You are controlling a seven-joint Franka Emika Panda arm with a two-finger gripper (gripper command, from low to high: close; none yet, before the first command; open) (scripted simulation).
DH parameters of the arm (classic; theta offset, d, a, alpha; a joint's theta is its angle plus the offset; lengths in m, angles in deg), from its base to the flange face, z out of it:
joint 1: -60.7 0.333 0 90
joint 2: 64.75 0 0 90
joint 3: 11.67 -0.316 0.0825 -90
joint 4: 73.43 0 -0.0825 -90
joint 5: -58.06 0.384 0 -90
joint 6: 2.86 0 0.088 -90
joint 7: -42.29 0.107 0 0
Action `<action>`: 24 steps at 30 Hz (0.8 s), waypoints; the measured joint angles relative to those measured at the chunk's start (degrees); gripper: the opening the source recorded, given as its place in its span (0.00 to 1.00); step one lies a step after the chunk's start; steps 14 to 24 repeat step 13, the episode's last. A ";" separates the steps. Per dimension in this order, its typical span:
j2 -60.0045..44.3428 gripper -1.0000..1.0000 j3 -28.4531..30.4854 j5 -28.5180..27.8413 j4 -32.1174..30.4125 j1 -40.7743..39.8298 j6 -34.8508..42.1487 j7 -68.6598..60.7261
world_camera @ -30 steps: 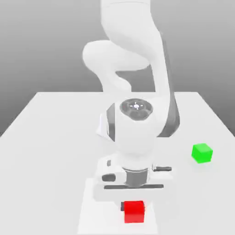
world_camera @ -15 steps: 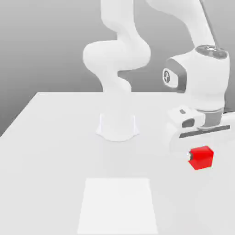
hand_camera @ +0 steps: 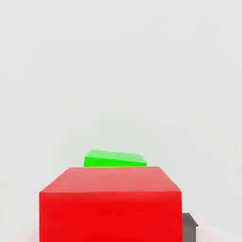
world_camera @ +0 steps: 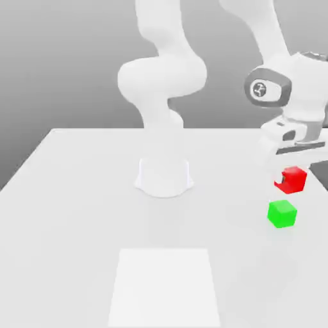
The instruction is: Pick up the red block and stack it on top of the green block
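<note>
Open gap between the held red block and the green block beneath.

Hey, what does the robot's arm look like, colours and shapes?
The arm is glossy white, built of thick rounded segments on a round white base. The wrist has grey trim and a round grey cap. The gripper has a boxy white body with dark slots.

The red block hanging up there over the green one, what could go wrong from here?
The red block, held in the shut jaws, hangs above the green block but looks slightly off to one side in the exterior view. Lowered like that, it might land on an edge and slide off. It could also nudge the green block, which sits loose on the table. Released too high, it may bounce.
</note>
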 joint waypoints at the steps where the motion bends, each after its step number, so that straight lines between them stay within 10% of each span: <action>1: -0.94 0.00 -0.14 -1.61 0.08 -0.53 -0.70 1.14; 12: -11.35 0.00 1.38 -15.08 0.07 -2.16 -10.50 10.63; 13: -11.84 1.00 1.49 -15.38 0.02 -2.11 -11.08 10.83; 24: -11.84 1.00 1.49 -15.38 0.02 -2.11 -11.08 10.83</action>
